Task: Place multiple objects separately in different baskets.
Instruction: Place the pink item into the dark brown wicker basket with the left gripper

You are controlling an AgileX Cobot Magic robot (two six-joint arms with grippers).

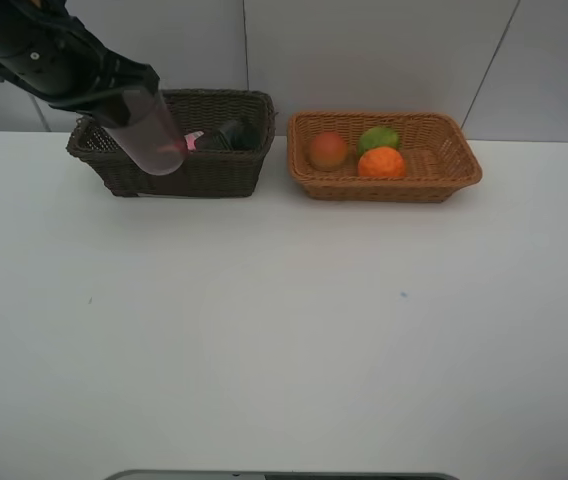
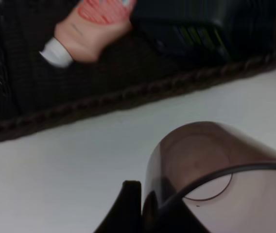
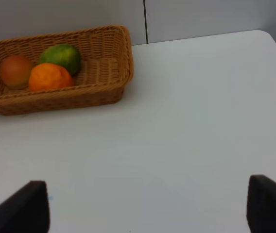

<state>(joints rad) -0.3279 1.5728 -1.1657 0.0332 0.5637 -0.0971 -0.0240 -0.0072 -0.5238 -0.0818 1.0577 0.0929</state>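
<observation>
White table (image 1: 284, 330) takes most of the view, with two baskets at the far edge: dark brown basket (image 1: 179, 170) far left, orange-tan basket (image 1: 384, 185) just right of it, a small gap between them. Left arm (image 1: 54, 55) reaches in from the far left corner; left gripper (image 1: 124, 95) is clamped on the translucent mauve cup (image 1: 152, 135), held tilted above the near-left part of the dark basket, its closed end toward the basket. The wrist view shows the cup (image 2: 211, 170) over the table side of the rim, so it is likely not fully above the inside yet. Right gripper (image 3: 147, 208) hangs over bare table near right, jaws wide apart, holding nothing. Sorted so far: dark pump bottle (image 1: 234, 135) and pink tube (image 1: 192, 142) lie in the dark basket; peach-like fruit (image 1: 328, 150), green fruit (image 1: 378, 138) and orange (image 1: 381, 162) sit close together in the tan basket. Step in hand: dropping the last item. Next move probably needs the cup carried farther over the rim, lowered, then released clear of tube and bottle.
</observation>
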